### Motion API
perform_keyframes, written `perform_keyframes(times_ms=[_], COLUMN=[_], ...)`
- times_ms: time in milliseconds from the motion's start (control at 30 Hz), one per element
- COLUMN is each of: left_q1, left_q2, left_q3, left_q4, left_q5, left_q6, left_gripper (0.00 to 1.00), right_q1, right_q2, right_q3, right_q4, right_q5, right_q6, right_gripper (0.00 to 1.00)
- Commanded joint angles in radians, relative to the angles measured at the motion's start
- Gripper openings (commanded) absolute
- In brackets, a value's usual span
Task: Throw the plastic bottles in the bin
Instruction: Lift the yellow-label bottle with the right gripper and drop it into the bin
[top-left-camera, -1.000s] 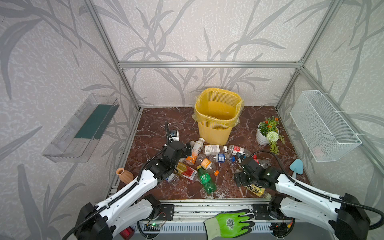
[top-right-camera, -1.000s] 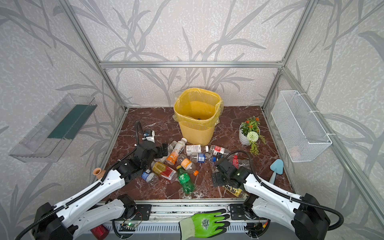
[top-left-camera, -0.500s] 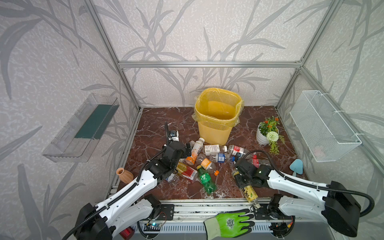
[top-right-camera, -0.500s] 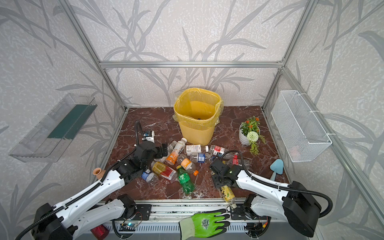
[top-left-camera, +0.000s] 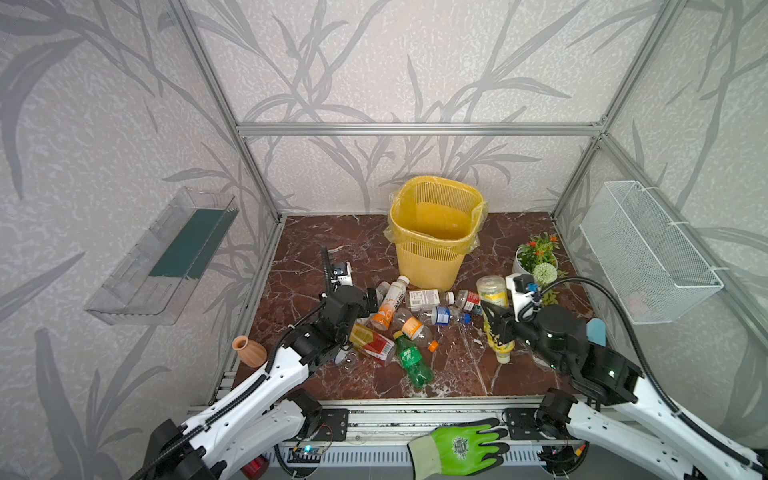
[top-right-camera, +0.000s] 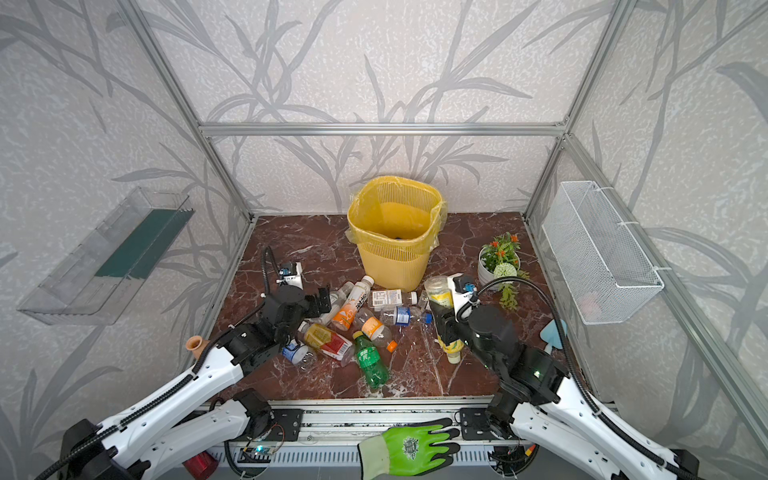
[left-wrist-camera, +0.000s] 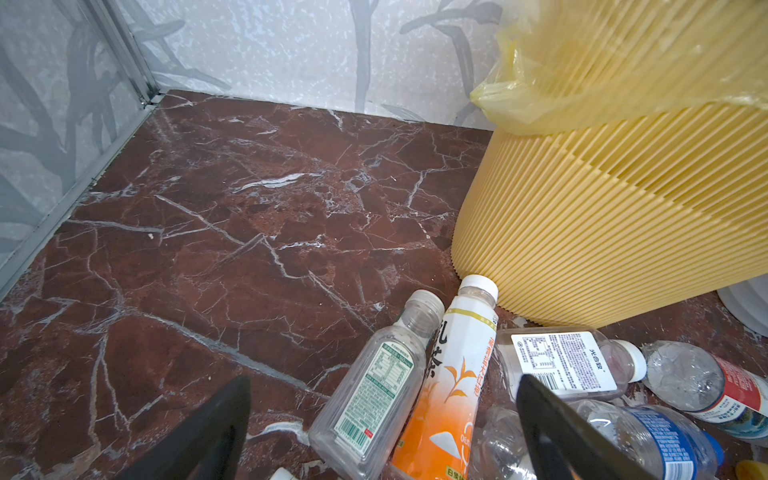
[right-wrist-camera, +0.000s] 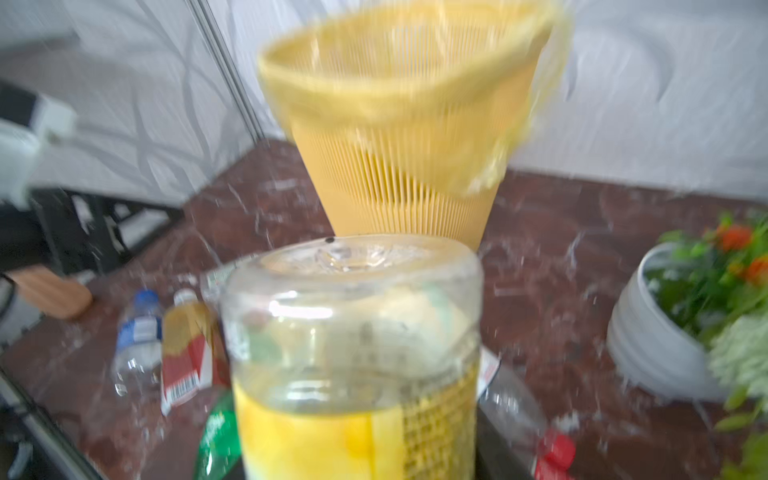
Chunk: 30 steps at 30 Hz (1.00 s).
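Note:
The yellow slatted bin (top-left-camera: 432, 245) stands at the back middle of the marble floor. In front of it lie several plastic bottles, among them an orange-and-white one (top-left-camera: 388, 301), a green one (top-left-camera: 411, 361) and a red-and-yellow labelled one (top-left-camera: 370, 343). My right gripper (top-left-camera: 496, 328) is shut on a clear bottle with a yellow label (top-left-camera: 493, 293), held off the floor with its base up and its cap down. This bottle (right-wrist-camera: 353, 332) fills the right wrist view, with the bin (right-wrist-camera: 407, 137) behind it. My left gripper (left-wrist-camera: 384, 415) hangs open over a clear green-labelled bottle (left-wrist-camera: 374, 390) and the orange-and-white bottle (left-wrist-camera: 449, 386).
A tan clay vase (top-left-camera: 248, 351) stands at the front left. A potted plant (top-left-camera: 536, 259) sits right of the bin, near my right arm. A wire basket (top-left-camera: 648, 253) and a clear tray (top-left-camera: 166, 253) hang on the side walls. A green glove (top-left-camera: 461, 446) lies on the front rail.
My right gripper has shut on the yellow-labelled bottle at the front of the floor and raised it, base up, toward the bin. The left arm has stayed still.

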Motion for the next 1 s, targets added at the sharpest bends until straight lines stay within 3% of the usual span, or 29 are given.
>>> perform_keyframes(times_ms=[0, 233, 433, 533, 600, 667, 733, 867, 967], left_q1=[0.005, 0.004, 0.005, 0.007, 0.009, 0.012, 0.015, 0.023, 0.026], left_q2=[-0.033, -0.060, -0.060, -0.055, -0.048, -0.040, -0.032, -0.021, -0.017], left_q3=[-0.022, -0.034, -0.033, -0.029, -0.026, -0.018, -0.004, 0.019, 0.022], left_q4=[0.018, 0.012, 0.003, 0.003, 0.002, -0.005, -0.019, -0.050, -0.038], left_q5=[-0.065, -0.092, -0.089, -0.089, -0.088, -0.088, -0.082, -0.083, -0.076], left_q6=[-0.004, -0.014, -0.023, -0.021, -0.023, -0.024, -0.018, 0.000, 0.003], left_gripper=[0.99, 0.99, 0.99, 0.99, 0.99, 0.99, 0.99, 0.99, 0.99], right_q1=[0.004, 0.004, -0.005, -0.077, -0.165, -0.234, -0.262, -0.294, -0.293], right_q2=[-0.035, 0.127, 0.422, 0.625, 0.766, 0.914, 0.997, 0.988, 0.904], right_q3=[0.041, 0.177, 0.315, 0.450, 0.557, 0.673, 0.758, 0.870, 0.847], right_q4=[0.414, 0.904, 1.206, 1.155, 1.005, 0.836, 0.730, 0.610, 0.648], right_q5=[0.056, -0.089, -0.136, -0.157, -0.173, -0.200, -0.162, -0.204, -0.243], right_q6=[-0.253, -0.518, -0.595, -0.535, -0.387, -0.307, -0.328, -0.314, -0.302], right_gripper=[0.42, 0.44, 0.43, 0.44, 0.46, 0.53, 0.64, 0.89, 0.94])
